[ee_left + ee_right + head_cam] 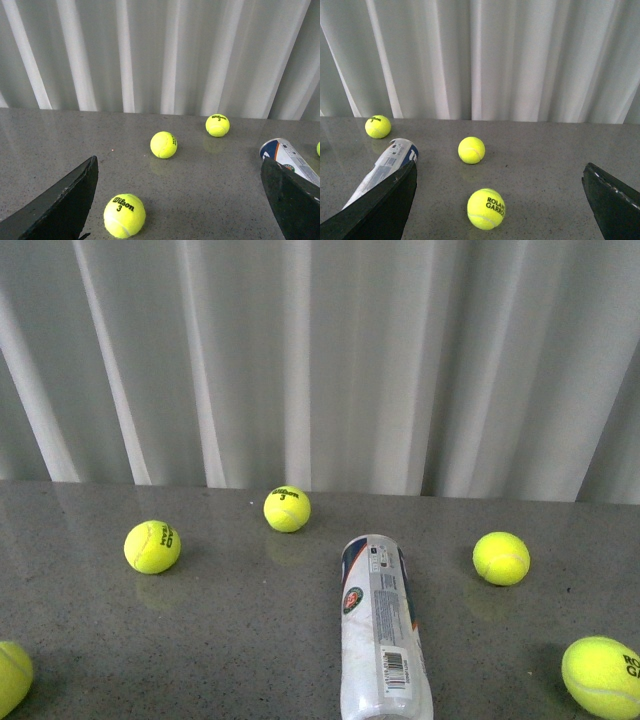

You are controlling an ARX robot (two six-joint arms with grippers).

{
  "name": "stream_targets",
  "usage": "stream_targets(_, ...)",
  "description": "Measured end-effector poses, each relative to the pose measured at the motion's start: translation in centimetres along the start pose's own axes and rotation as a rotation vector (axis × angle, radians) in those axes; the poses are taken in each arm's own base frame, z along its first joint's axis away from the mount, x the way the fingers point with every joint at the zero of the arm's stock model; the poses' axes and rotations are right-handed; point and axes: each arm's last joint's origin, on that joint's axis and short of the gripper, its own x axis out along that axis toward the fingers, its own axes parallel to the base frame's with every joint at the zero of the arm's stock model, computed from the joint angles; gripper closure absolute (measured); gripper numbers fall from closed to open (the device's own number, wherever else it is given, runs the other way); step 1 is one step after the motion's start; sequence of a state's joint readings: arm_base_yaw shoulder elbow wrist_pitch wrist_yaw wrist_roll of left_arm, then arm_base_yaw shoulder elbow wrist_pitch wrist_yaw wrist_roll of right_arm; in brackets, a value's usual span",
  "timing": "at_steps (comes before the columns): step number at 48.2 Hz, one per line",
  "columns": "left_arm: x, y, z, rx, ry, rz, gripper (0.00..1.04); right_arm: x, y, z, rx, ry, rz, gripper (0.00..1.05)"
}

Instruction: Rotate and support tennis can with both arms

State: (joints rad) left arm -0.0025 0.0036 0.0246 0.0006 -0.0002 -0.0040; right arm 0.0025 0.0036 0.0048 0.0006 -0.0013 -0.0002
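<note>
pincer (178,160) spread wide, empty | counter (50,140): near ball (124,215), mid-frame ball (163,145), far ball (217,125) | can (287,155) lying at frame edge, partly behind one finger

obstacles: right ball (501,558), far ball (287,508) near can (382,630) | can flanks: free table (200,640)

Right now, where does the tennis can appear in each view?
Front view: the tennis can lies lower centre, reaching the bottom edge.
Left wrist: only its end shows, beside a tool finger.
Right wrist: can partly behind a tool finger.
Shared landmark: the ball beyond its far end.
</note>
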Motion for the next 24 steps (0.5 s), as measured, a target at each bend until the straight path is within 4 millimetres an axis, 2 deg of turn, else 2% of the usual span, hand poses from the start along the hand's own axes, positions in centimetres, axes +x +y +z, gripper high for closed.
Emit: stream_targets(24, 0.00, 0.00, 0.00, 0.000, 0.000, 0.000, 0.07, 0.00, 0.00, 0.00, 0.000, 0.000, 0.000, 0.07)
